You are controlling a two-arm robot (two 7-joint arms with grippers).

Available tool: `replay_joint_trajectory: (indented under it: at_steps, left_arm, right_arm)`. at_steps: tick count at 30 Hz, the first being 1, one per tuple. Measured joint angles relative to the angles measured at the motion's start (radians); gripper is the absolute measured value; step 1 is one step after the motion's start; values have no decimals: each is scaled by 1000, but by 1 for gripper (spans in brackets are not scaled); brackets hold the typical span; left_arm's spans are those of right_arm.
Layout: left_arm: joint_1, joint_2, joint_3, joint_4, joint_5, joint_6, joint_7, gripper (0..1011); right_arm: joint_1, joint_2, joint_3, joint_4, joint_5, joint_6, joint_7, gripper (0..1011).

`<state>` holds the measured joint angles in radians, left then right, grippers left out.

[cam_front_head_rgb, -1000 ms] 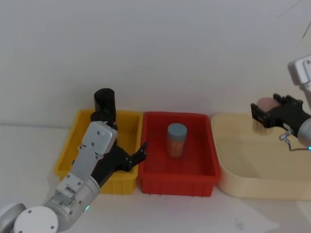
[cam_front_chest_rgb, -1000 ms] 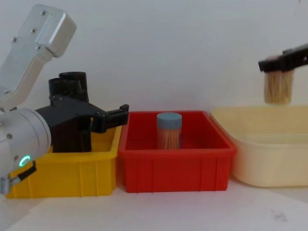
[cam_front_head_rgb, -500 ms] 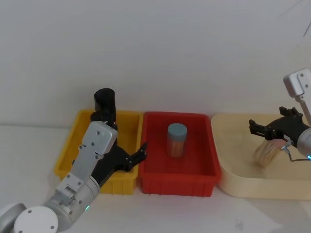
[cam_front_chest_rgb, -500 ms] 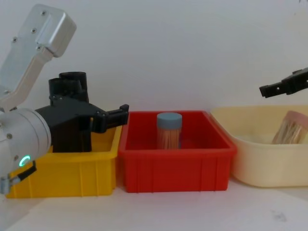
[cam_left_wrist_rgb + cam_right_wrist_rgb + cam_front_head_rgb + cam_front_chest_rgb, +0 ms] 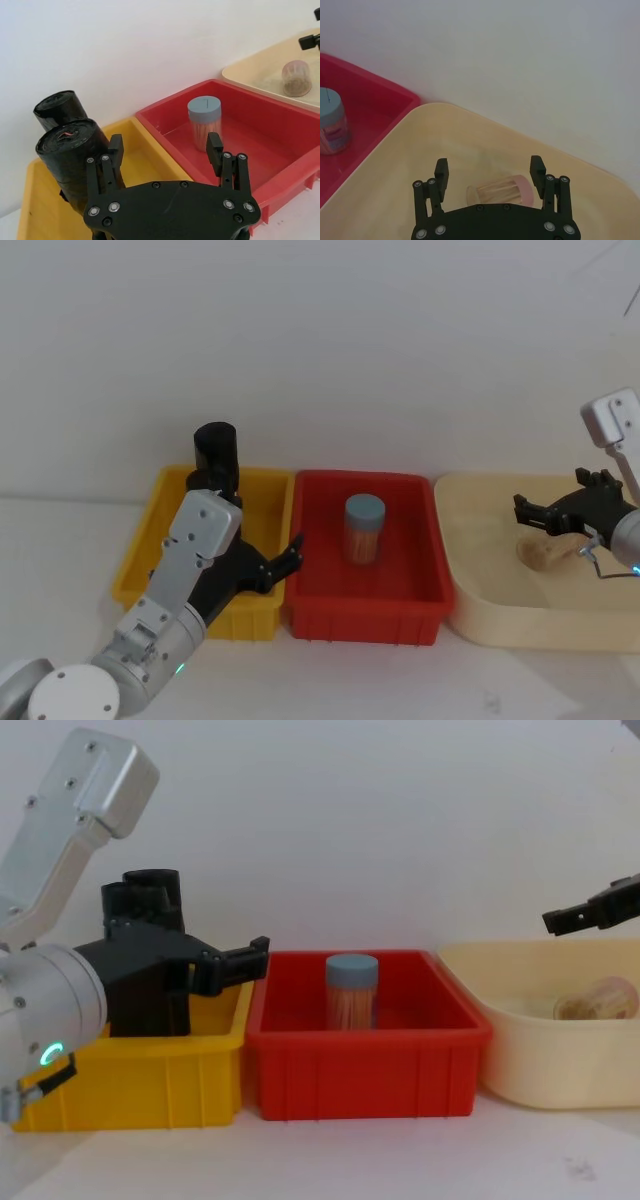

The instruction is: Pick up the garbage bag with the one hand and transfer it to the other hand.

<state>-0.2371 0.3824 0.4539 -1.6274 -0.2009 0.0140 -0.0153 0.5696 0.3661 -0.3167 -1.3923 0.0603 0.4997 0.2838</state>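
Quick status from us. In the head view three containers sit in a row: the yellow bin (image 5: 138, 552) at 9 o'clock, the red bin (image 5: 362, 622) in the middle and the cream tub (image 5: 530, 625) at 3 o'clock.

The garbage bag (image 5: 56, 107), the plain glossy black one, stands upright at the 12 o'clock end of the yellow bin. It's right up against the labelled roll (image 5: 72, 155), which has a bit of red and white on top and stands on its 6 o'clock side. Nothing is gripping the bag.

Our left gripper (image 5: 293, 552), the one with the green ring on its wrist, hangs over the yellow bin. Its fingertips are out at the bin's 3 o'clock wall, right next to the red bin. The fingers are spread wide with nothing between them, and both rolls sit off at about 10 o'clock from the tips.

In the red bin, a blue-lidded jar (image 5: 364, 528) of toothpicks stands upright near the middle.

Our right gripper (image 5: 522, 513) hovers above the cream tub, also spread wide and holding nothing, tips aimed toward 9 o'clock. Just below it, a pink-lidded jar (image 5: 548, 552) of toothpicks lies on its side on the tub floor, clear of the fingers.
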Motion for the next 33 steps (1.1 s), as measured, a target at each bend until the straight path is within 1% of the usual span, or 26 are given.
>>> replay_joint_trajectory:
  at_steps: [4,8,11,14,17,18,20,25,29,33]
  left_arm:
    - [1,5,-1,-6,-9,4,-20,1001]
    - [6,15,-4,-17,-31,16,-51,1002]
    - [15,25,-8,-32,-55,32,-79,1001]
    - [39,39,-20,-61,-89,57,-107,1001]
    - [51,44,-26,-76,-100,65,-114,1001]
    - [65,49,-32,-91,-112,75,-119,1001]
    - [81,54,-41,-109,-126,87,-122,1001]
    - [115,61,-63,-146,-141,110,-113,1001]
    - [137,64,-82,-171,-145,126,-93,1001]
    - [157,64,-108,-199,-144,149,-60,1001]
  right_arm:
    - [0,0,0,3,-1,1,0,1000]
    - [1,0,-1,4,-1,1,1,1000]
    - [1,0,-1,5,-2,1,1,1000]
    - [1,0,-1,6,-2,2,1,1000]
    - [1,0,-2,7,-2,2,1,1000]
    - [1,0,-2,7,-2,2,1,1000]
    - [1,0,-2,7,-3,2,1,1001]
    - [1,0,-2,8,-3,3,1,1000]
    - [1,0,-2,8,-3,3,1,1001]
    - [1,0,-2,8,-3,3,1,1001]
